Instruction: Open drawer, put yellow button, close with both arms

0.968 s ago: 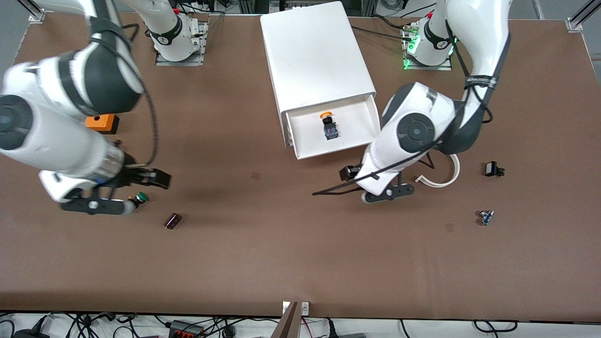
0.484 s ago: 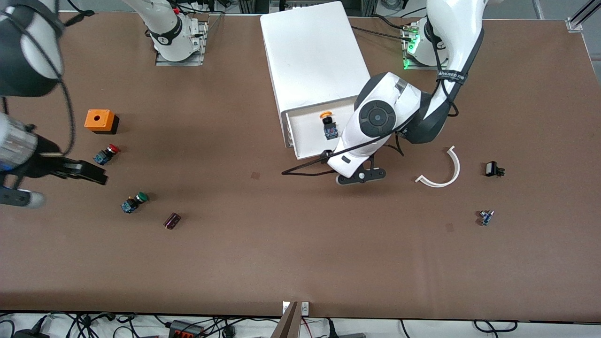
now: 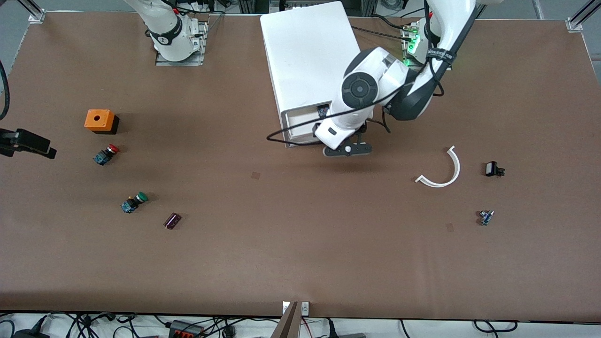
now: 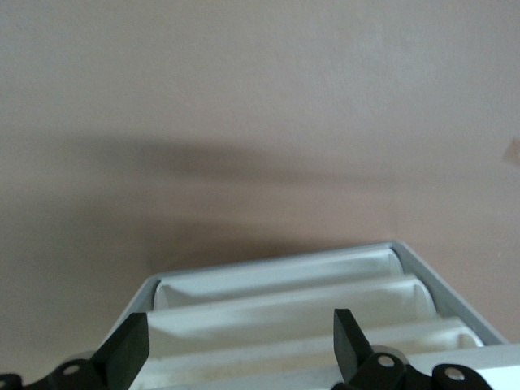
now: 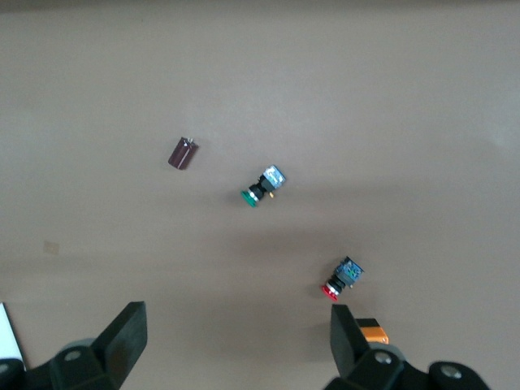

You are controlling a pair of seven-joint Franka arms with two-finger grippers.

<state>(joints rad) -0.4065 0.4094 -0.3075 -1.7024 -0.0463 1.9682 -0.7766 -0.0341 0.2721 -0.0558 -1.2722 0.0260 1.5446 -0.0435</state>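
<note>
Right claw (image 5: 236, 337): jaws wide, empty, hanging over the right arm's end of the table. The red-capped push switch (image 5: 341, 279) and green-capped push switch (image 5: 262, 187) lie on the table below it, so that arm is well apart from the big white boxy cabinet (image 3: 310, 51). The shallow white plastic top drawer (image 3: 300, 129) is partly out. The yellow-capped push button (image 3: 323, 111) is in it, only its dark base showing. Left claw (image 4: 240, 333): jaws wide, empty, above the stacked drawer fronts. Risks, as I judge them: a one-armed push at one end of the front skews and jams the drawer, or shoves the whole cabinet. The loose button could also roll or catch the cabinet lip. Can't see: the yellow cap under the left arm, how far the drawer is out, or any fingertip contact with the front. The right claw is cut off at the front view's edge.
</note>
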